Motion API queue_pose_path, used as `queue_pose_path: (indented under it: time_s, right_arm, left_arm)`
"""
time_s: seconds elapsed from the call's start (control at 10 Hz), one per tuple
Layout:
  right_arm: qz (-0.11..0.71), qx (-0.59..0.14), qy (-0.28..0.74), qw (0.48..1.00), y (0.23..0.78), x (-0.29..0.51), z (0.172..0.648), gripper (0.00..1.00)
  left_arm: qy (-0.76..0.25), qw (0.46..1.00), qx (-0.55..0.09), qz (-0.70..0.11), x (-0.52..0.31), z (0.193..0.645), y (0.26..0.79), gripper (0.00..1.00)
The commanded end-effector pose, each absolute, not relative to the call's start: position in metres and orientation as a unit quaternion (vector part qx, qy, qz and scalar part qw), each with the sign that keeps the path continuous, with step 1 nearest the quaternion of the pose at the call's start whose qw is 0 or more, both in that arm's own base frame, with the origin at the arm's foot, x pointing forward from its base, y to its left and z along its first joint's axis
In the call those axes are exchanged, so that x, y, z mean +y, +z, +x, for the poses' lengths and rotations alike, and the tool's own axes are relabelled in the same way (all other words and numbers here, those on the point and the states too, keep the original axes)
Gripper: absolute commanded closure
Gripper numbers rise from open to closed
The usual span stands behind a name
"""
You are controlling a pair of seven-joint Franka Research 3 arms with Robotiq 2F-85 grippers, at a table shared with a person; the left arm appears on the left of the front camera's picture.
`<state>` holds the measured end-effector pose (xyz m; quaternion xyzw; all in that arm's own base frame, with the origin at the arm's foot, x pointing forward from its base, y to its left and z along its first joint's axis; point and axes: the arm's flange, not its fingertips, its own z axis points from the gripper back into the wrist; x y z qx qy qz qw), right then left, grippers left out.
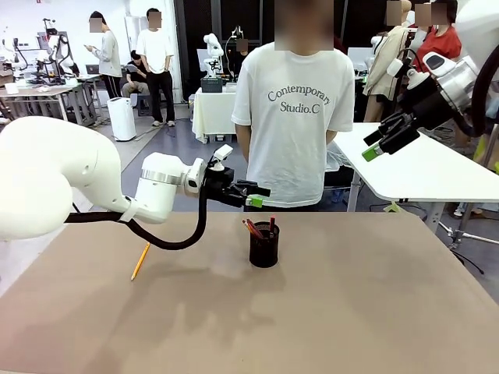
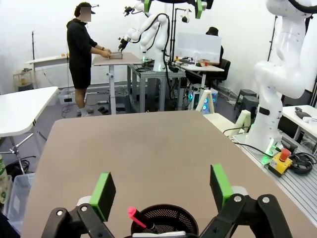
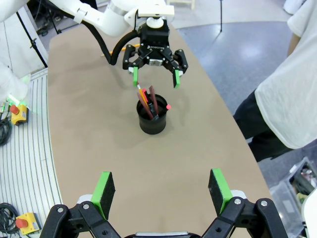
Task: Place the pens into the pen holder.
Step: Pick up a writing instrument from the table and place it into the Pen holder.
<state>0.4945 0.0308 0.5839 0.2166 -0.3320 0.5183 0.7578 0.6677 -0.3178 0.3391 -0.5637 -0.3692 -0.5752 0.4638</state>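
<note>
Front view: the left jaws hang released and empty over the pen holder [image 1: 264, 248], which stands mid-tabletop [image 1: 366, 304] with several pens [image 1: 255, 229] upright in it, a yellow pencil [image 1: 140, 260] lies well off to its left, and the right jaws are spread and empty, raised high at the right. Left wrist view: green pads [image 2: 104, 196] gape either side of the holder's rim, a pink-tipped pen [image 2: 134, 215] poking out. Right wrist view: its own pads stand wide apart above bare tabletop, the holder and left jaws beyond
</note>
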Motion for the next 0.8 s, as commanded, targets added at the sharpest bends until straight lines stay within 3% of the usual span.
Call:
queue_pose_path:
  time_s: [0.0,0.5,0.7]
  right_arm:
    - [0.212,-0.334,0.515,0.761,0.584,0.033,0.494,0.00]
    - [0.212,-0.334,0.515,0.761,0.584,0.033,0.494,0.00]
    - [0.212,-0.334,0.515,0.761,0.584,0.033,0.494,0.00]
  left_arm:
    - [-0.577,0.479,-0.361,-0.554,-0.314,0.663,0.340,0.00]
    - [-0.576,0.467,-0.366,-0.562,-0.319,0.667,0.335,0.00]
    - [-0.569,0.503,-0.356,-0.544,-0.300,0.641,0.359,0.00]
